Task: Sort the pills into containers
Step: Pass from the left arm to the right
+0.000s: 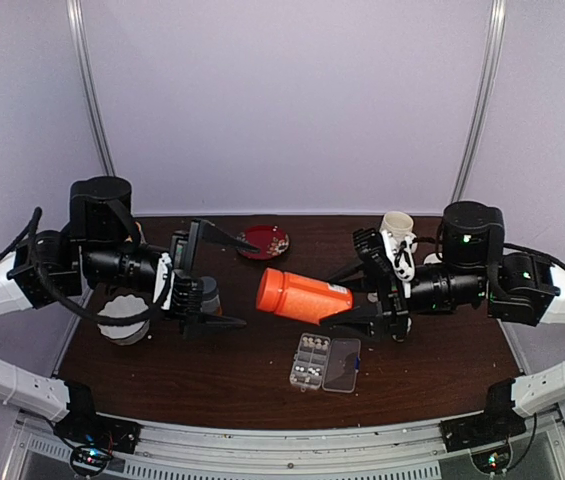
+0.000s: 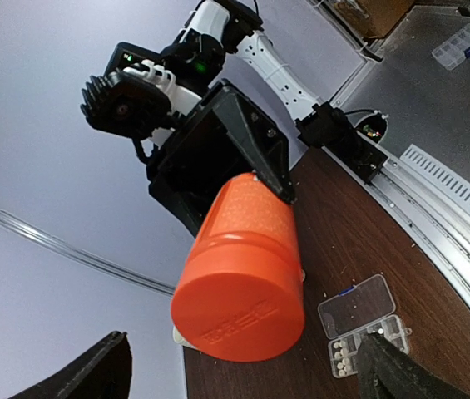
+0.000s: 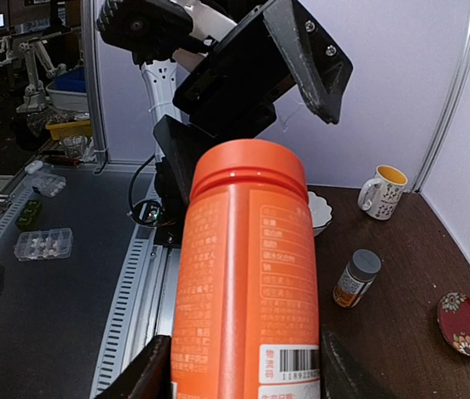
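My right gripper [image 1: 350,298] is shut on the lower body of a capped orange bottle [image 1: 302,295], holding it level above the table with the cap pointing left. In the right wrist view the bottle [image 3: 247,274] fills the gap between both fingers [image 3: 139,378]. My left gripper [image 1: 245,283] stands wide open just left of the cap, holding nothing; in its wrist view the cap [image 2: 239,307] faces me above the fingertips [image 2: 393,370]. Below the bottle the clear organiser box [image 1: 324,362] lies with its lid open. Pills [image 2: 347,359] sit in several of its containers [image 1: 310,362].
A red dish [image 1: 263,241] lies at the back centre and a white cup [image 1: 398,240] stands at the back right. A white bowl [image 1: 124,325] is under the left arm. A small amber bottle with a grey cap [image 3: 356,278] stands near it.
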